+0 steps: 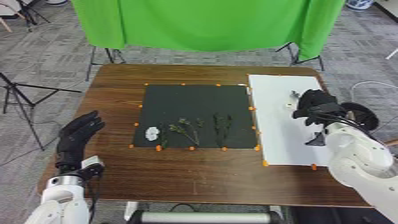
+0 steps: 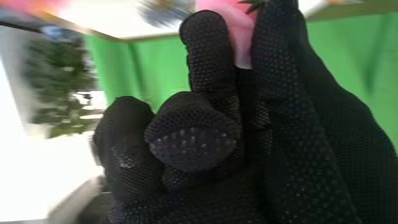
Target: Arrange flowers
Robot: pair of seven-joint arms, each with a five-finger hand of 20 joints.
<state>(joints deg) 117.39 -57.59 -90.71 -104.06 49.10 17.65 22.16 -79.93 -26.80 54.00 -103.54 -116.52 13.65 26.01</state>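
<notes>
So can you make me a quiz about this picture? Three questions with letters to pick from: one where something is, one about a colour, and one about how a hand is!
1. Where is the little white piece?
A) On the floor
B) Near a corner of the dark mat
C) On top of the left hand

2. What colour is the big cloth behind the table?
A) Green
B) Red
C) Yellow

3. How are the left hand's fingers?
A) Squeezed into a fist
B) Wrapped round a cup
C) Stretched out, not curled up

Answers:
1: B, it lies at the mat's near left corner.
2: A, the hanging cloth is bright green.
3: C, the fingers reach forward, holding nothing.
</notes>
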